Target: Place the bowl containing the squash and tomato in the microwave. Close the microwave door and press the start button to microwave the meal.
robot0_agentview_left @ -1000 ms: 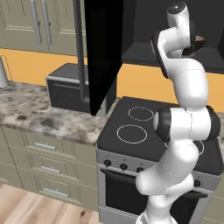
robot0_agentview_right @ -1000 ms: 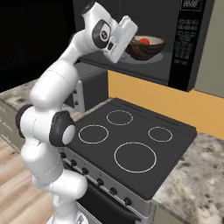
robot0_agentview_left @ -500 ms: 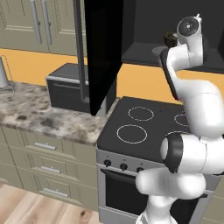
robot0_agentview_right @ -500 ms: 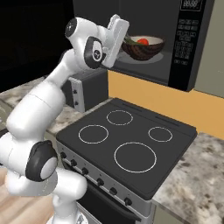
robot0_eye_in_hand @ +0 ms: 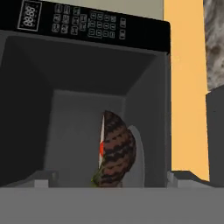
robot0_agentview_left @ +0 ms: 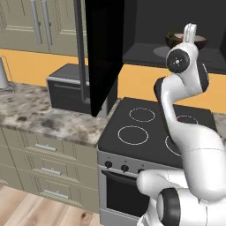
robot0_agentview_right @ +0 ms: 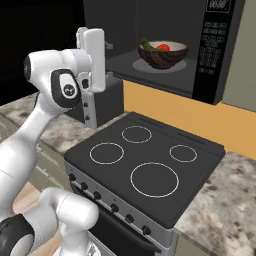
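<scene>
the gripper (robot0_agentview_right: 107, 46) has its jaws spread wide and it holds nothing. it is out in front of the microwave (robot0_agentview_right: 165, 45), apart from the bowl (robot0_agentview_right: 163, 54), and touches nothing.

the bowl sits inside the microwave, on the pale round plate (robot0_agentview_right: 142, 65) on the microwave floor. the bowl stands flat with its open side up. it is dark brown outside. in the bowl are the squash (robot0_agentview_right: 148, 45) and the tomato (robot0_agentview_right: 163, 48). the green squash lies along the left side of the bowl, one end poking up over the rim. the red tomato is just beside it, near the middle of the bowl.

the microwave door (robot0_agentview_left: 104, 53) is swung wide open, to the left of the microwave. its grey handle (robot0_agentview_left: 80, 48) runs up and down. the stove (robot0_agentview_right: 145, 165) is under the microwave.
</scene>
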